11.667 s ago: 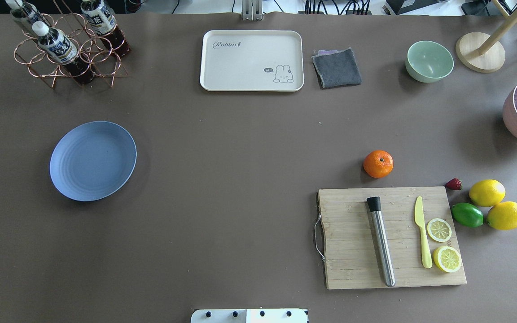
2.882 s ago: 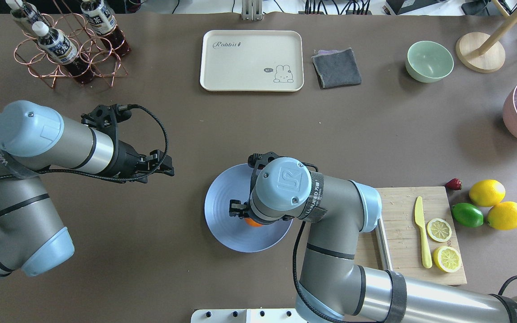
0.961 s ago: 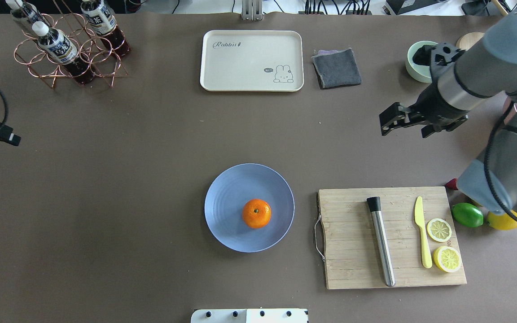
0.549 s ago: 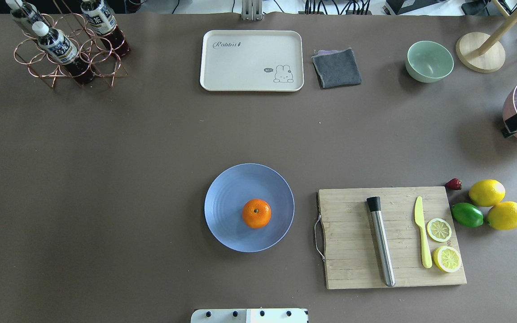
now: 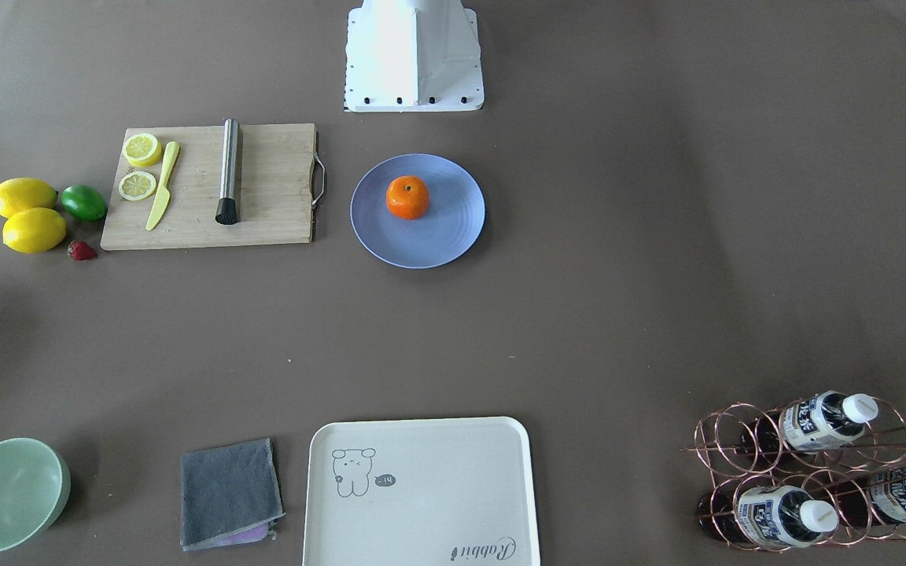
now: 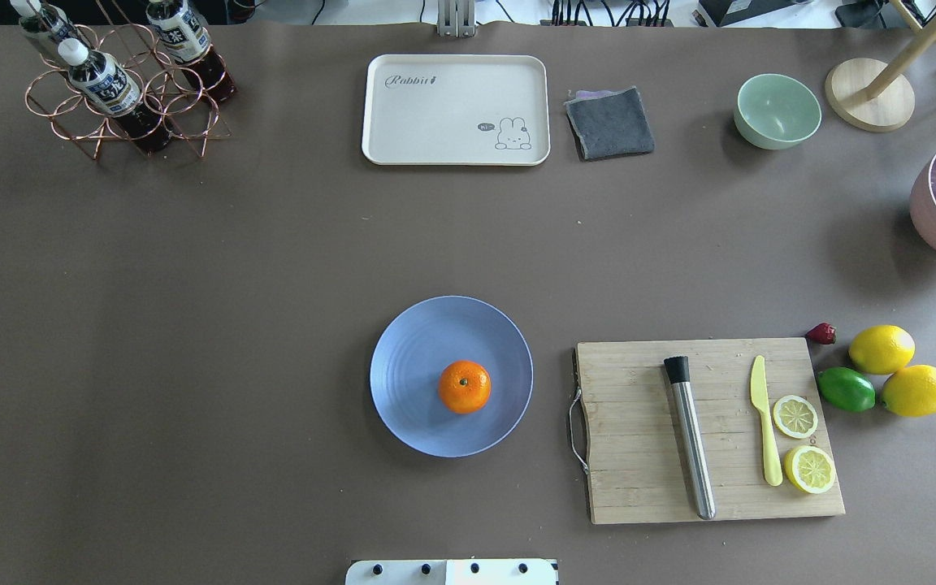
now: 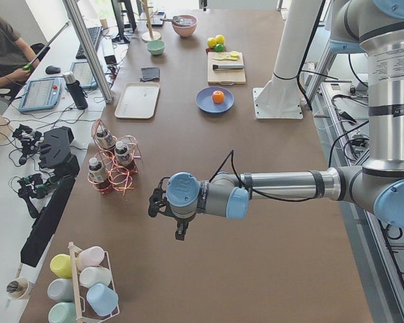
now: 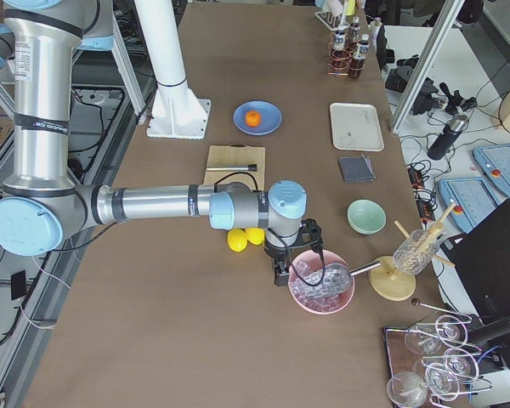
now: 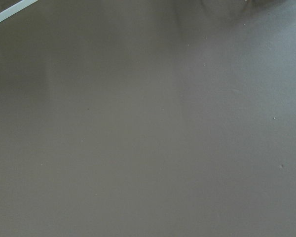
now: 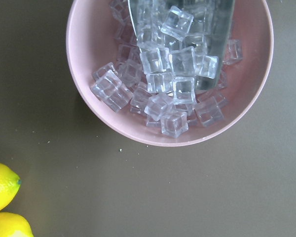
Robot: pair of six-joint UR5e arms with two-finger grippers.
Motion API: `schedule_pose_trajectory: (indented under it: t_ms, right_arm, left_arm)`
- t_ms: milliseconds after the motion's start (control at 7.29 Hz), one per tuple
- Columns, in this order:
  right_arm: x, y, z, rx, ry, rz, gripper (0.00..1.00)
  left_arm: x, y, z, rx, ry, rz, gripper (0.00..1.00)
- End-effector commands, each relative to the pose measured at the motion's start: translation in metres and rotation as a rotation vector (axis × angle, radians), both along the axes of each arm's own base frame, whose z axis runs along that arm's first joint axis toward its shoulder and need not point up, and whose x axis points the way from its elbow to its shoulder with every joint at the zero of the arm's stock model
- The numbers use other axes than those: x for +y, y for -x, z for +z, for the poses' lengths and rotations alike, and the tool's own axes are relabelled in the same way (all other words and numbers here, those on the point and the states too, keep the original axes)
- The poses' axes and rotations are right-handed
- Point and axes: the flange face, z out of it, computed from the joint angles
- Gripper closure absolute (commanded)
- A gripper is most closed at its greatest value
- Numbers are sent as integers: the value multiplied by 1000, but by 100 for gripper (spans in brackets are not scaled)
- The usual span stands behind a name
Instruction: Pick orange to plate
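The orange (image 6: 464,387), round, bright and pebbled, with a dark stem dimple, sits on the plate (image 6: 415,357), slightly off its middle; the plate is a flat periwinkle disc with concentric ridges, lying on the matte brown table (image 6: 273,268); just beside the plate, on the overhead view's right, I see a slatted wooden cutting board (image 6: 630,422) with a wire handle, carrying a steel cylinder (image 6: 693,455) capped in black, a yellow plastic knife (image 6: 764,431) and two lemon slices; past the board from the plate lie two glossy lemons (image 6: 881,348) and a lime (image 6: 846,389); well apart from the plate, my right gripper (image 8: 280,274) hangs by a smooth pink bowl (image 10: 86,49) of clear ice cubes, and my left gripper (image 7: 180,232) over bare table; I cannot tell whether either pair of jaws is apart or together.
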Motion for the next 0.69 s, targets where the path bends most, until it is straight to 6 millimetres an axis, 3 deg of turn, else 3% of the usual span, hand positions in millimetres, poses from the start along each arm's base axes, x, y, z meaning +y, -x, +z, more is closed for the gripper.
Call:
schedule_pose_trajectory:
  t_ms: [0, 137, 412, 549]
  right_arm:
    - [13, -14, 16, 1, 10, 3, 0]
    - [15, -15, 20, 4, 18, 3, 0]
    - [13, -14, 23, 8, 22, 2, 0]
    - [12, -14, 19, 1, 17, 6, 0]
  left_arm:
    - [4, 6, -32, -6, -1, 1, 3]
    - [5, 11, -31, -15, -10, -3, 3]
    - [5, 25, -16, -211, -10, -24, 3]
    - [0, 27, -24, -222, -29, -30, 3]
